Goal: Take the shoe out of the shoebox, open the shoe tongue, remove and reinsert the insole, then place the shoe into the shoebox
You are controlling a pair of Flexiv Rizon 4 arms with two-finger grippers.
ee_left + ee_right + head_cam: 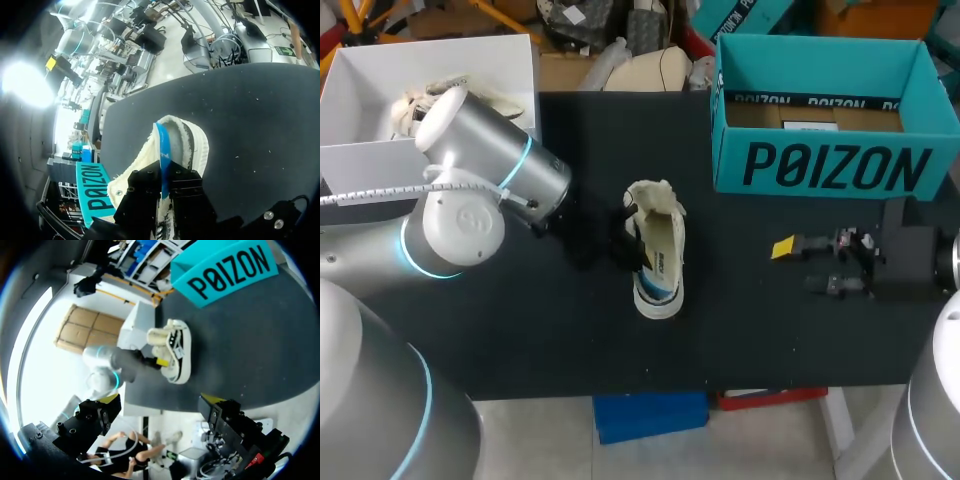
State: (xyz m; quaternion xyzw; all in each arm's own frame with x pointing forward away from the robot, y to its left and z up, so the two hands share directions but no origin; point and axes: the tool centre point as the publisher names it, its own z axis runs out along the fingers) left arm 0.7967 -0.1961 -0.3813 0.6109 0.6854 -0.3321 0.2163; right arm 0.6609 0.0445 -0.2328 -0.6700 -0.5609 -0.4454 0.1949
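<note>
A white knit shoe (657, 255) with black laces and blue accents lies on the black table (770, 340) at its middle. My left gripper (620, 240) is at the shoe's opening. In the left wrist view its fingers (164, 195) are shut on a thin blue strip (162, 150) that runs out of the shoe's collar (195, 145); I cannot tell whether the strip is tongue or insole. The teal shoebox (830, 165) stands open at the back right. My right gripper (798, 266) hovers open right of the shoe (177, 347), holding nothing (160, 400).
A white open box (430, 70) holding pale items stands at the back left, behind my left arm (490, 180). The teal shoebox (225, 270) is beyond my right gripper. The table's front edge (650, 388) is near the shoe's heel end.
</note>
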